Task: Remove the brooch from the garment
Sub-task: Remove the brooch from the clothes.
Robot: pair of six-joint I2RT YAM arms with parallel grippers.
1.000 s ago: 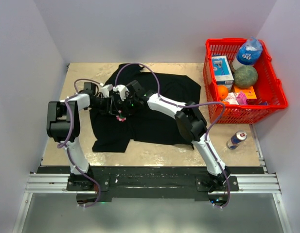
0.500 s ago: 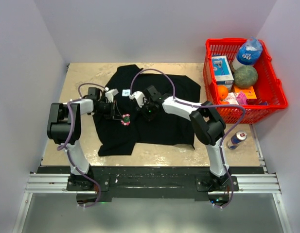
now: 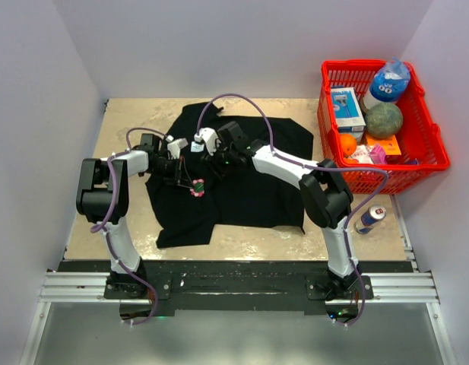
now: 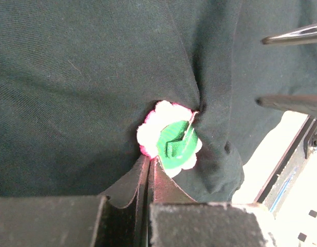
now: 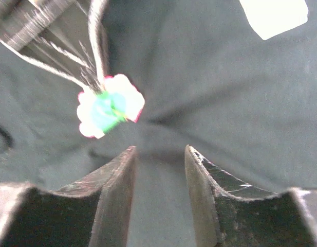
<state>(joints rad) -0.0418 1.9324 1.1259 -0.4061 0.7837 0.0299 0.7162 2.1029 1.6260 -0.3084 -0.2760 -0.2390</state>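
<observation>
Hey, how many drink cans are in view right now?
1. The can lies on the table just in front of the red basket, to the right of the black shirt. More could be hidden inside the basket.

Just past the tips of my dark grey left pincer point(image 4: 149, 163), the brooch point(image 4: 171, 140) is showing a white scalloped back edged in pink, with a bright green patch at its middle. The garment point(image 4: 71, 77) is lying plain black all around both my pincers, a white square label point(image 5: 274, 18) is glaring beyond my blackish right pincer point(image 5: 161, 152), and far off to its right a red basket point(image 3: 371, 65) is glowing.
</observation>
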